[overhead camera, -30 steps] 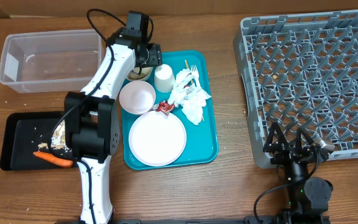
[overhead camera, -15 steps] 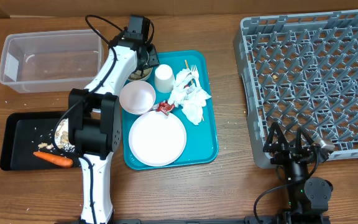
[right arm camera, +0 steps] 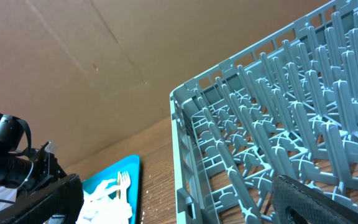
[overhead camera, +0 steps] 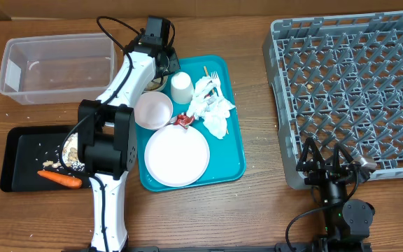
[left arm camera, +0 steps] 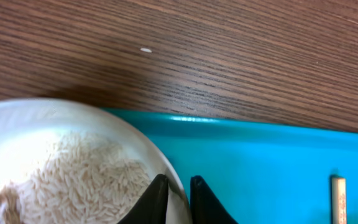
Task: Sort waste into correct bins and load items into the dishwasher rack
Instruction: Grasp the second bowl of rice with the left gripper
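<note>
My left gripper (overhead camera: 161,68) is at the far left corner of the teal tray (overhead camera: 228,165). In the left wrist view its black fingertips (left arm camera: 157,198) pinch the rim of a small white bowl (left arm camera: 73,165) holding rice-like scraps. On the tray lie a round white plate (overhead camera: 177,155), an empty bowl (overhead camera: 154,110), a cup (overhead camera: 182,87), crumpled napkins (overhead camera: 213,112), a red wrapper (overhead camera: 184,120), a fork (overhead camera: 215,76) and a chopstick (overhead camera: 206,71). My right gripper (overhead camera: 331,158) stands open at the grey rack's (overhead camera: 355,84) near edge, holding nothing.
A clear tub (overhead camera: 54,66) sits at the far left. In front of it, a black tray (overhead camera: 21,150) holds a carrot (overhead camera: 60,179) and pale food scraps (overhead camera: 65,150). My left arm (overhead camera: 107,161) crosses between the black tray and the teal tray.
The left gripper's jaws have closed onto the rim of the rice bowl. The teal tray's contents have shifted slightly left. The right arm has not moved.
</note>
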You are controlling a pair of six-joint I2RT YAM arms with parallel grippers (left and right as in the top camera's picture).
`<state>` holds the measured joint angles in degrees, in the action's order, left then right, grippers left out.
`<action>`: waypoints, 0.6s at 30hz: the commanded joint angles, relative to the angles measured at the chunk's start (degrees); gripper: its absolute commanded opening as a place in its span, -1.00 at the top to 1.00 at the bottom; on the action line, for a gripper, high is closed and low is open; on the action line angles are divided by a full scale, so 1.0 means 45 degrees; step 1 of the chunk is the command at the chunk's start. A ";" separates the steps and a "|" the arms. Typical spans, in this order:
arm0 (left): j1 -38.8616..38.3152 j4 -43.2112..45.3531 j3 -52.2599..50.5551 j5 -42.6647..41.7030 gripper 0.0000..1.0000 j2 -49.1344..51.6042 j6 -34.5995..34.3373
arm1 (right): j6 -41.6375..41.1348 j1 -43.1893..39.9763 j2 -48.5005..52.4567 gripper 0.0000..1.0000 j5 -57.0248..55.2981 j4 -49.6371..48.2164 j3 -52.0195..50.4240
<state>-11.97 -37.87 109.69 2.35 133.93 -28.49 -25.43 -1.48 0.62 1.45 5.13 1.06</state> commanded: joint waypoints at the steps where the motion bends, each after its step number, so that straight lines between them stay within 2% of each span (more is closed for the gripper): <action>1: 0.0102 0.0063 0.0335 0.0287 0.88 0.0117 0.0039 | 0.0073 -0.0044 -0.0102 -0.99 -0.0112 -0.0097 -0.0136; 6: 0.0097 -0.0160 0.0559 0.0277 0.92 0.0117 0.0039 | 0.0073 -0.0044 -0.0102 -1.00 -0.0112 -0.0097 -0.0136; 10: 0.0097 -0.1331 0.1889 0.0272 0.92 0.0117 0.0039 | 0.0073 -0.0044 -0.0102 -1.00 -0.0112 -0.0097 -0.0136; 14: 0.0078 -0.3245 0.3823 0.0151 0.92 0.0117 0.0039 | 0.0073 -0.0044 -0.0102 -1.00 -0.0112 -0.0097 -0.0136; 18: 0.0078 -0.6047 0.6703 -0.1025 0.92 0.0117 0.0039 | 0.0073 -0.0044 -0.0102 -0.99 -0.0112 -0.0097 -0.0136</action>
<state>-11.86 -59.99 131.55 1.54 134.37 -28.40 -25.43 -1.48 0.62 1.43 5.15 1.06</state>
